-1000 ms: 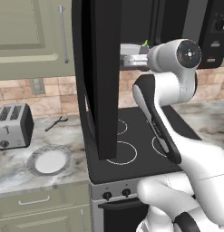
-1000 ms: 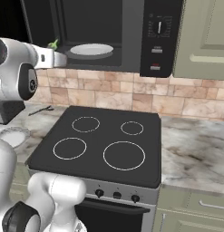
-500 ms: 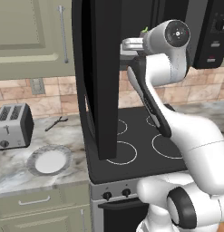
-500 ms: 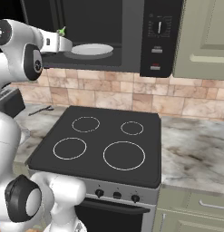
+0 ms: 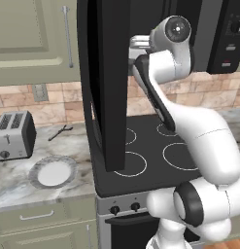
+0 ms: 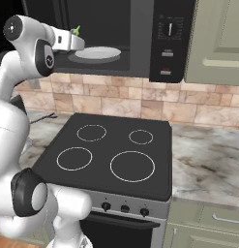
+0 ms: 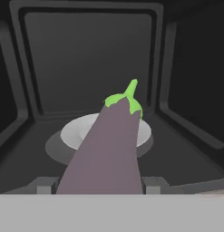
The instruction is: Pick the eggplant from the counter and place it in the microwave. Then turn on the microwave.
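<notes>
A backsplash [image 6: 116, 104] of tan and reddish stone tiles runs along the wall behind the cooking area, with a pale outlet plate [image 5: 40, 92] set into it at the left; sage-green upper cabinets [image 5: 34, 39] hang above, one with a long vertical bar handle [image 5: 68, 36], another [image 6: 217, 41] at the far right; a black stovetop [image 6: 109, 155] with four white rings sits over an oven front with small dark knobs [image 6: 125, 209]; green lower drawers [image 5: 39, 216] carry slim handles; a silver toaster [image 5: 13, 135] stands at the left, a white plate [image 5: 52, 172] lying near it; lighting is even and soft.
</notes>
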